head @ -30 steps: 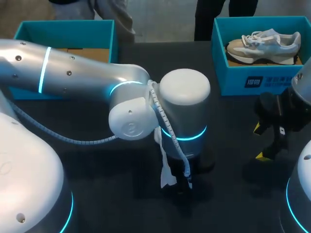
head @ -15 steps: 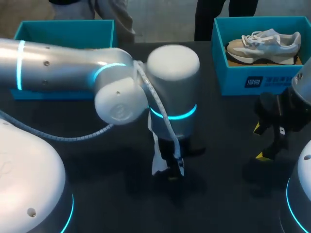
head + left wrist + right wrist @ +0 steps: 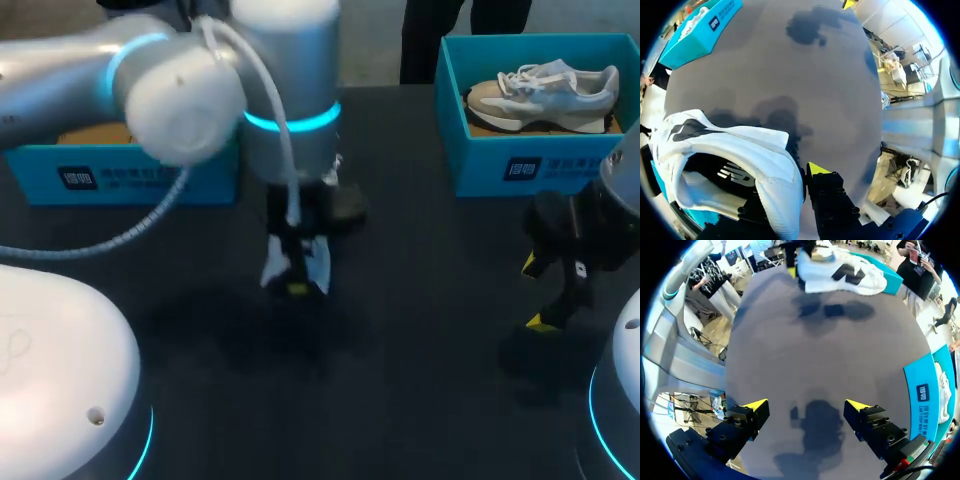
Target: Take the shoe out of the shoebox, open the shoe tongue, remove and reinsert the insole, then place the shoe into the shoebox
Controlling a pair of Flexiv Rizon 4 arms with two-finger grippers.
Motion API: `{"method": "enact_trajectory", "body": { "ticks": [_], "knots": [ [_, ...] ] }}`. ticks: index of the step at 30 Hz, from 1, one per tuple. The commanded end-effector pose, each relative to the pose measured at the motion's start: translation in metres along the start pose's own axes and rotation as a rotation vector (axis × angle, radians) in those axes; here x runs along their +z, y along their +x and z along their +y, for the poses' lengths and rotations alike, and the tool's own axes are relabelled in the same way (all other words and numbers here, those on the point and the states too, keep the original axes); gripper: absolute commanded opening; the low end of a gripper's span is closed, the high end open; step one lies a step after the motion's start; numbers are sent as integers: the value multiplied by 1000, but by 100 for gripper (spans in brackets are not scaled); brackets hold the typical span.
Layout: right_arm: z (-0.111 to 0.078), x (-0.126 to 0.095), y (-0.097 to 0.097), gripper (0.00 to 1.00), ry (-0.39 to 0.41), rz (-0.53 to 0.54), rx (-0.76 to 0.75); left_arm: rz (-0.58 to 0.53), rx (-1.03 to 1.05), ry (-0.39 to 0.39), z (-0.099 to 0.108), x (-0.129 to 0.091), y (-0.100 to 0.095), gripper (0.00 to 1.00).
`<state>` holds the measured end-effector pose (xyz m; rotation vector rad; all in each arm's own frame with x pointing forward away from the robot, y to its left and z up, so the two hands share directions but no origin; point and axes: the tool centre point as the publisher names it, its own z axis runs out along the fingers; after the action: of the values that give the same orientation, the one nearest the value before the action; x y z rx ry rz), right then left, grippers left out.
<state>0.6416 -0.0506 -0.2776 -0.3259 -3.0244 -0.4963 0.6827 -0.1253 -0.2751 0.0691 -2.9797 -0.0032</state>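
Observation:
A white shoe (image 3: pixel 275 268) with a black side mark hangs above the dark table, in front of the left teal shoebox (image 3: pixel 200 180). My left gripper (image 3: pixel 297 287) is shut on it. In the left wrist view the shoe (image 3: pixel 740 145) fills the space by the gripper (image 3: pixel 801 176), whose fingers pinch the rim of the shoe's opening; one yellow tip shows, the other is hidden behind the shoe. My right gripper (image 3: pixel 537 293) stands open over the table's right side, nothing between its fingers (image 3: pixel 806 405). From there the held shoe (image 3: pixel 840 272) is seen far ahead.
A second teal shoebox (image 3: pixel 560 165) at the back right holds a pale sneaker (image 3: pixel 545 90); its wall (image 3: pixel 925 395) lies beside my right gripper. My left arm's thick wrist (image 3: pixel 285 90) stands over the table's middle back.
My left arm has carried the shoe from the table's near middle toward the back left, close to the left shoebox. The right arm has stayed still.

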Motion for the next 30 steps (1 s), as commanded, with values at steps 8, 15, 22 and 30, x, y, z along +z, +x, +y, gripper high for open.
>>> {"method": "enact_trajectory", "body": {
  "ticks": [8,15,22,30],
  "knots": [
    [0,1,1,100,2,-2,1,-13,46,25,81,-111,-52,0],
    [0,1,1,100,2,-2,1,-17,89,-6,105,-147,-75,0],
    [0,1,1,100,2,-2,1,5,50,-11,147,-180,-121,0],
    [0,1,1,100,2,-2,1,-2,-38,6,200,-212,-153,0]
  ]
}}
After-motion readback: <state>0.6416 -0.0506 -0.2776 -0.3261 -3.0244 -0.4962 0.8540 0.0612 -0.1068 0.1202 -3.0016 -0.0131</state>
